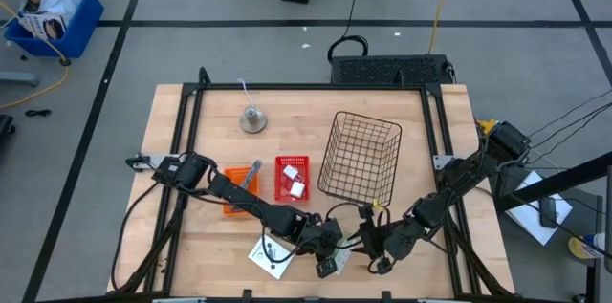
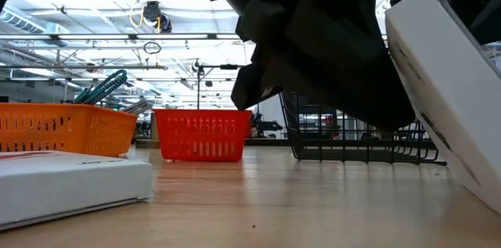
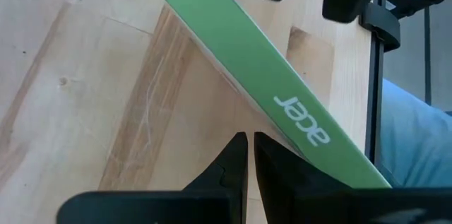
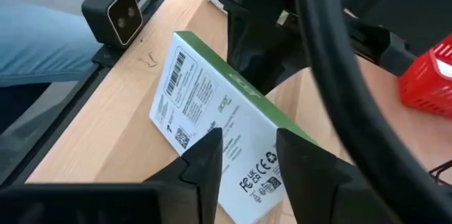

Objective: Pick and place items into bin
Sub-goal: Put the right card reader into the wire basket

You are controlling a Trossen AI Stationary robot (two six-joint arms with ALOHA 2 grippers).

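A flat white card-like box with a green side (image 3: 282, 90) stands tilted near the table's near edge (image 1: 331, 266), between both grippers. My left gripper (image 3: 250, 139) is shut behind it, by its raised green side. My right gripper (image 4: 247, 146) is open, its fingers over the box's printed face (image 4: 205, 104). A second white card (image 1: 271, 253) lies flat on the table (image 2: 70, 181). The grey and teal-handled tools (image 1: 251, 177) stick out of the orange bin (image 2: 63, 127). Small white blocks (image 1: 293, 181) lie in the red bin. My left gripper's shut fingertips are behind the box's raised upper part, by the green side (image 3: 265, 128), up off the table. The box leans tilted, with its green side raised. My right gripper: I cannot tell whether its fingers (image 4: 208, 150) touch the printed face.
A black wire basket (image 1: 361, 158) stands right of the red bin (image 1: 293, 177). The round grey bell-like object (image 1: 252, 119) sits toward the far left. A small camera (image 4: 116, 12) is mounted on the near edge, and a person's blue-clad leg (image 4: 42, 40) is beyond it.
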